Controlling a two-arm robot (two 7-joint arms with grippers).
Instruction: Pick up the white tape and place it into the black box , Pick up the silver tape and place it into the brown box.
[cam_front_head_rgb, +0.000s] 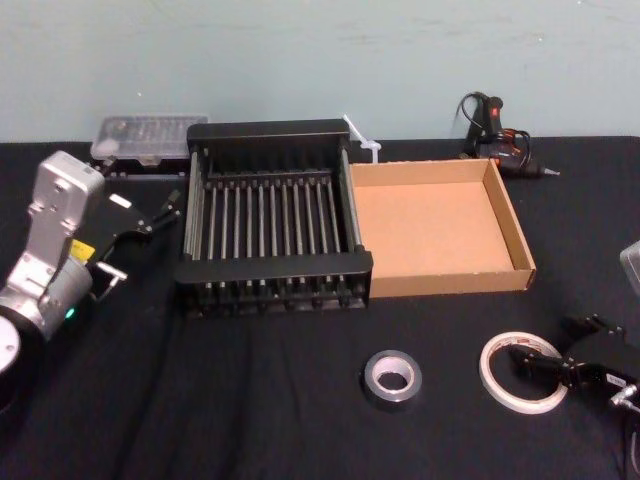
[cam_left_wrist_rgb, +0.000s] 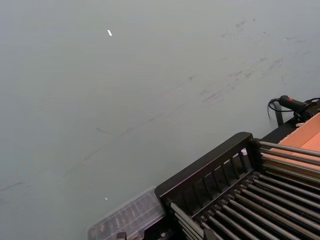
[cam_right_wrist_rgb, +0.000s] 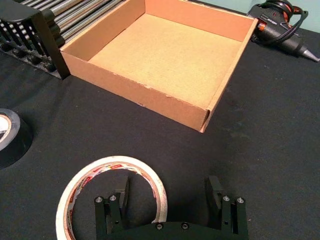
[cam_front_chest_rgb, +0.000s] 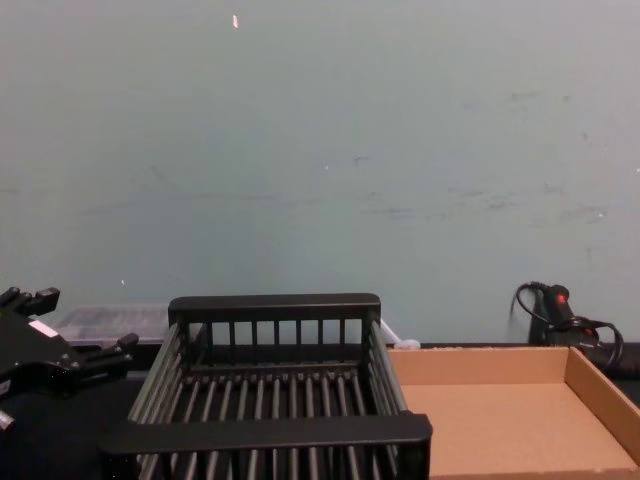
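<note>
The right claw (cam_right_wrist_rgb: 167, 192), wide open and empty, straddles one side of the thin white tape ring (cam_right_wrist_rgb: 125, 162) (one finger sits inside its hole), which lies flat on the black cloth surface (cam_right_wrist_rgb: 260, 125). The thick grey-silver tape roll (cam_front_head_rgb: 372, 372) lies near it. Behind them stand the slatted black plastic crate (cam_front_head_rgb: 272, 270) and the shallow tan cardboard tray (cam_front_head_rgb: 450, 283). The left claw (cam_front_head_rgb: 160, 210) hangs parted and empty beside the crate.

White tape (cam_front_head_rgb: 487, 375), right gripper (cam_front_head_rgb: 556, 345) straddling its rim
</note>
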